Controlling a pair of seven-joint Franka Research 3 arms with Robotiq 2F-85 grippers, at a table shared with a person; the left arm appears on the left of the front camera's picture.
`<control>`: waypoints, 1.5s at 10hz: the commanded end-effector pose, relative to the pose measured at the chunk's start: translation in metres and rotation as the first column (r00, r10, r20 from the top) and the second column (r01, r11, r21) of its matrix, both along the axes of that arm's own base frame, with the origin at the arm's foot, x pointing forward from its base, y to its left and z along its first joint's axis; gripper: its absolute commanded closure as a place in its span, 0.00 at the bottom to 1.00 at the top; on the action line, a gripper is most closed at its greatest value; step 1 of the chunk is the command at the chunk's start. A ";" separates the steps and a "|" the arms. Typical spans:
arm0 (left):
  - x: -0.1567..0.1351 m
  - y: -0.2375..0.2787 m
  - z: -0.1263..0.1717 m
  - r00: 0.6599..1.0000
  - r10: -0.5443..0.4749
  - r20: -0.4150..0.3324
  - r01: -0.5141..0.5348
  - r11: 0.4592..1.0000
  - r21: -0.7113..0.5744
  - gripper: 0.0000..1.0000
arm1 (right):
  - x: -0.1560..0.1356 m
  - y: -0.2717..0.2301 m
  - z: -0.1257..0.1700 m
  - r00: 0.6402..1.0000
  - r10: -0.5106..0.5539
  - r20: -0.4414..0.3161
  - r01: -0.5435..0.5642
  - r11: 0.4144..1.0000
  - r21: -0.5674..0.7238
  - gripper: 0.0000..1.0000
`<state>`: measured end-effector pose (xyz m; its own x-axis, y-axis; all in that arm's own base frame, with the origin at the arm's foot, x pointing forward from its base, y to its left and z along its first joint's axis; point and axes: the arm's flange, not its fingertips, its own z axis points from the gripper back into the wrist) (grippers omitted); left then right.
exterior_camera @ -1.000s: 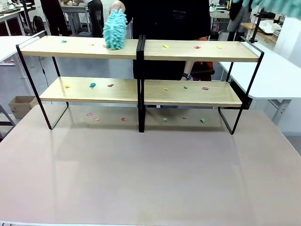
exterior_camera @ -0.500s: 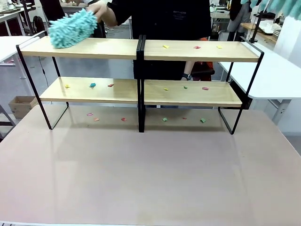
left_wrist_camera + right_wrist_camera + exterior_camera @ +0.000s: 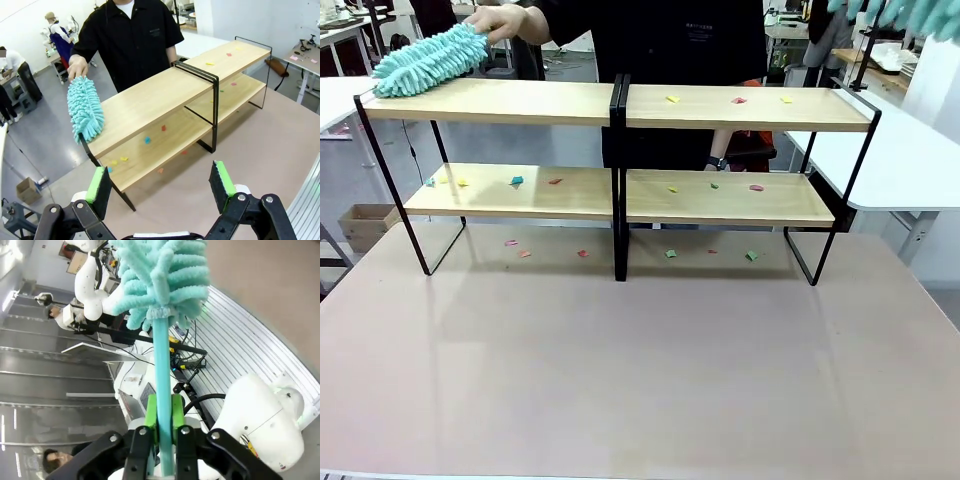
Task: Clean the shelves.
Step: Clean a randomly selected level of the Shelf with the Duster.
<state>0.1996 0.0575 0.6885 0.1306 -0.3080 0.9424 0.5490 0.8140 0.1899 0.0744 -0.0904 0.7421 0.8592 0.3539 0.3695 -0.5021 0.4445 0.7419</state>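
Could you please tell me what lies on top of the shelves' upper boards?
Three paper scraps on the right half of the shelves; the person's teal duster is at the left end, covering whatever lies beneath it.

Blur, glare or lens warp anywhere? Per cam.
Front view: mostly sharp; the table has a faint sheen mirroring the legs of the shelves; the robot's duster, top right, looks soft. Left wrist view: crisp, open left pincer included; the wall at upper left is washed out. Right wrist view: rolled, background lines bow; the right pincer, shut on the duster's handle, is sharp.
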 end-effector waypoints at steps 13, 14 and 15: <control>0.001 0.001 -0.001 1.000 0.004 0.003 -0.004 1.000 0.000 0.00 | 0.133 0.163 0.020 0.933 -0.357 0.044 0.353 0.887 -0.298 0.87; 0.001 0.001 -0.001 1.000 0.004 0.003 -0.004 1.000 0.000 0.00 | 0.153 0.195 0.009 0.897 -0.439 0.059 0.427 0.823 -0.374 0.87; 0.001 0.001 -0.001 1.000 0.004 0.003 -0.004 1.000 0.000 0.00 | 0.156 0.209 0.008 0.926 -0.364 0.100 0.376 0.866 -0.329 0.87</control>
<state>0.2004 0.0581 0.6879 0.1326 -0.3064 0.9426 0.5497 0.8141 0.1873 0.2348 0.1123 0.7472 0.9452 0.1148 0.3055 -0.2614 0.8269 0.4979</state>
